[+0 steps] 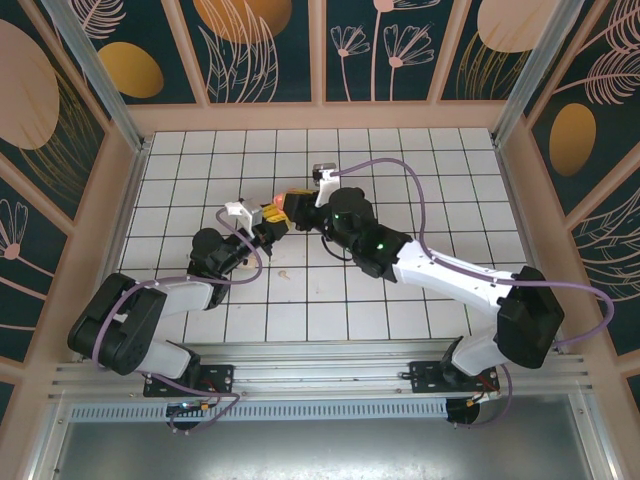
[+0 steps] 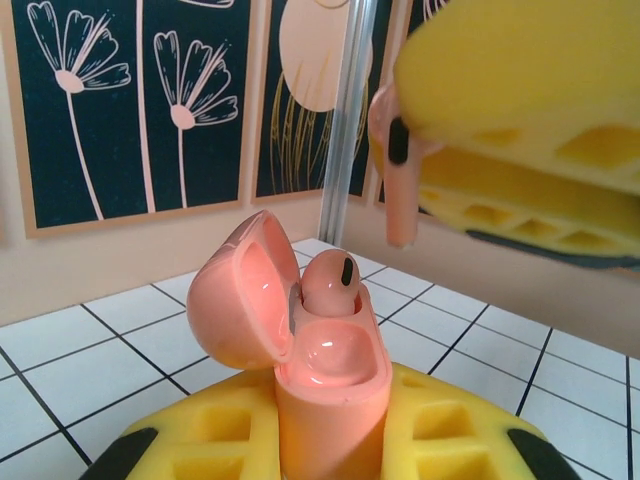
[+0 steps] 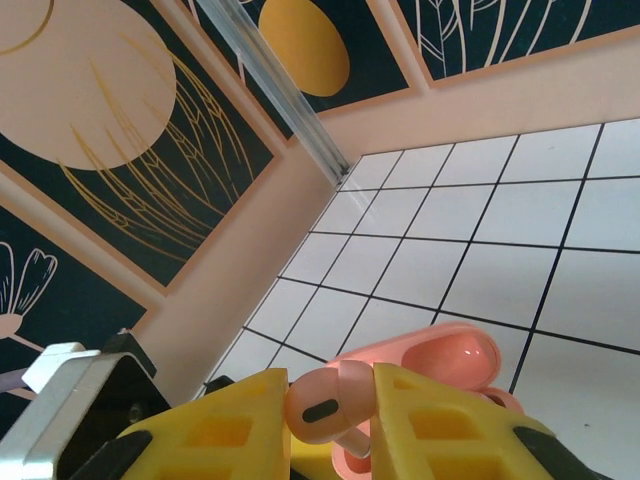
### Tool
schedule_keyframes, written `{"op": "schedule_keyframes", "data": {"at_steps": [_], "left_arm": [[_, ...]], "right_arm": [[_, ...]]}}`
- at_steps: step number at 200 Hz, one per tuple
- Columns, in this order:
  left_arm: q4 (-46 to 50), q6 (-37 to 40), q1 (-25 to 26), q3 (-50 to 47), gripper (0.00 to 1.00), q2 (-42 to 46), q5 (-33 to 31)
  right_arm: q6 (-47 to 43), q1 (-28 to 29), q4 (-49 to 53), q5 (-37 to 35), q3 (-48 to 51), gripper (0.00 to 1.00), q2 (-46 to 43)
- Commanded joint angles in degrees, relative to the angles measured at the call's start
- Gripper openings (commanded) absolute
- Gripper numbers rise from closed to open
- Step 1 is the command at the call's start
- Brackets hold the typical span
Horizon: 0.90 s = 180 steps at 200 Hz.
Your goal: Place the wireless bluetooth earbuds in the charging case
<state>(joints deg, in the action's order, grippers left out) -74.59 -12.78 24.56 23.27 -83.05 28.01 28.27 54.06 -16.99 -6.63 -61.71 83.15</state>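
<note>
Over the middle of the surface (image 1: 400, 160), the left arm's yellow fingers (image 2: 205, 440) are clamped on the upright salmon-pink charging case (image 2: 330, 410), its lid (image 2: 235, 295) hinged open. One pale-pink earbud (image 2: 332, 283) sits in the far socket; the near socket (image 2: 335, 352) is bare. Higher, the right arm's yellow fingers (image 2: 520, 90) pinch the second pale-pink earbud (image 2: 398, 190), stem down and off to one side. It probably has to shift over the bare socket before descending.
</note>
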Motion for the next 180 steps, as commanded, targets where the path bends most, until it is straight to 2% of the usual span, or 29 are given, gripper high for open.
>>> {"op": "schedule_keyframes", "data": {"at_steps": [1, 180], "left_arm": [[-4.3, -1.8, 0.5, 1.1, 0.0, -0.4, -0.7], [-4.2, -1.8, 1.0, 2.5, 0.0, 0.4, -2.0]], "right_arm": [[0.8, 0.4, -3.9, -1.7, 0.8, 0.24, 0.6], [1.9, 1.4, -3.8, 0.9, 0.5, 0.24, 3.7]]}}
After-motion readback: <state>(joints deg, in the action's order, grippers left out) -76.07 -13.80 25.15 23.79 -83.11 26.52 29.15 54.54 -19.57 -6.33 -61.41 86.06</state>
